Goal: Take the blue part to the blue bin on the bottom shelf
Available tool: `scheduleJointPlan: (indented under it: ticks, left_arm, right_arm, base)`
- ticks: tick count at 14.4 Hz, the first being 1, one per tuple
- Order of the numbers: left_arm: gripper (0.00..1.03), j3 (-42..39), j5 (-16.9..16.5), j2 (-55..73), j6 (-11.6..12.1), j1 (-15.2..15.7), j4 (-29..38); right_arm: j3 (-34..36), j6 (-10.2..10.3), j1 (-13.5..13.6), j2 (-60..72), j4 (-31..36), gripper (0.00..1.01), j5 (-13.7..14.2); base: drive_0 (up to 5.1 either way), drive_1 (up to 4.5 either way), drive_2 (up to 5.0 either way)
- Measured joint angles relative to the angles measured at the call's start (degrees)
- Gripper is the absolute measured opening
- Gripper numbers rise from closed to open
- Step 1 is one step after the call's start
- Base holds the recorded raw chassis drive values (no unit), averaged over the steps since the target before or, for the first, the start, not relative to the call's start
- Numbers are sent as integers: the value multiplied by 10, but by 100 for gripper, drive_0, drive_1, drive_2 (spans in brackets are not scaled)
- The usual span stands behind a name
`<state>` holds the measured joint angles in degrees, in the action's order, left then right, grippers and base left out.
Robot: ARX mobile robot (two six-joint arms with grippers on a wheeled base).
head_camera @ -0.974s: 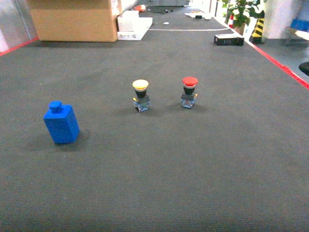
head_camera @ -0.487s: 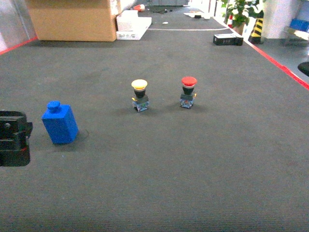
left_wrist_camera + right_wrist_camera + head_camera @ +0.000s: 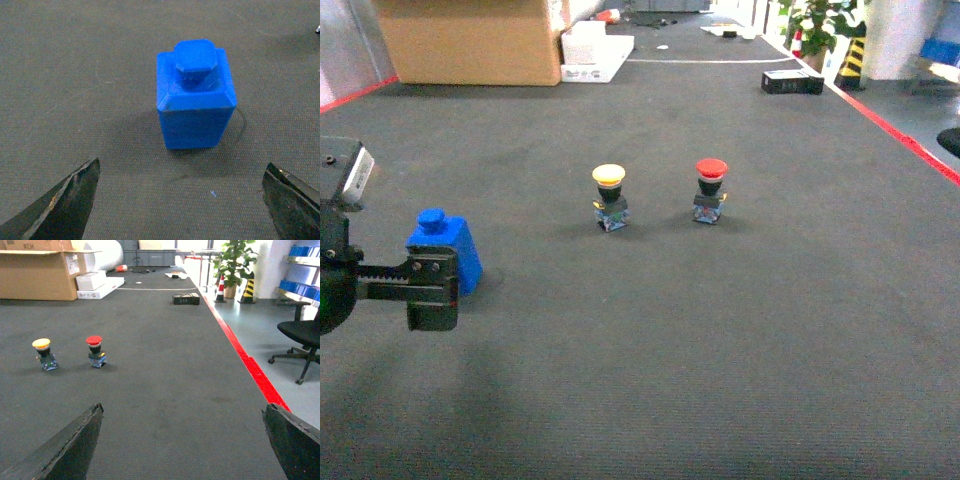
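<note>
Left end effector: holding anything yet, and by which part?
Nothing held. The left end effector is open, fingers apart, short of the blue part, which stands free on the dark mat.

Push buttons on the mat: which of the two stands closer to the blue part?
The yellow-capped push button. It stands between the red-capped push button and the blue part, which sits at the left by the left gripper.

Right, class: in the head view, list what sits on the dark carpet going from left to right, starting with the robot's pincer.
Left pincer → blue part → yellow-capped push button → red-capped push button.
</note>
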<state>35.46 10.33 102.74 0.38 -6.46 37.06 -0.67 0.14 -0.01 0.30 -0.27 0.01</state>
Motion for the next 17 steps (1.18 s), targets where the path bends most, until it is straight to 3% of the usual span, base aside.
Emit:
scheduleJointPlan:
  ticks: [8, 12, 13, 17]
  left_arm:
    - [95, 141, -20, 167, -10, 19, 33]
    - [50, 152, -29, 176, -15, 16, 53]
    - [45, 150, -27, 176, -15, 15, 60]
    - [44, 101, -11, 148, -10, 16, 92]
  right_arm:
    - [0, 0, 0, 0, 0, 98, 0]
    - [0, 0, 0, 0, 0, 98, 0]
    - [0, 0, 0, 0, 0, 98, 0]
    - [0, 0, 0, 0, 0, 98, 0]
  base:
    - [0, 0, 0]
    - [0, 0, 0]
    - [0, 0, 0]
    - [0, 0, 0]
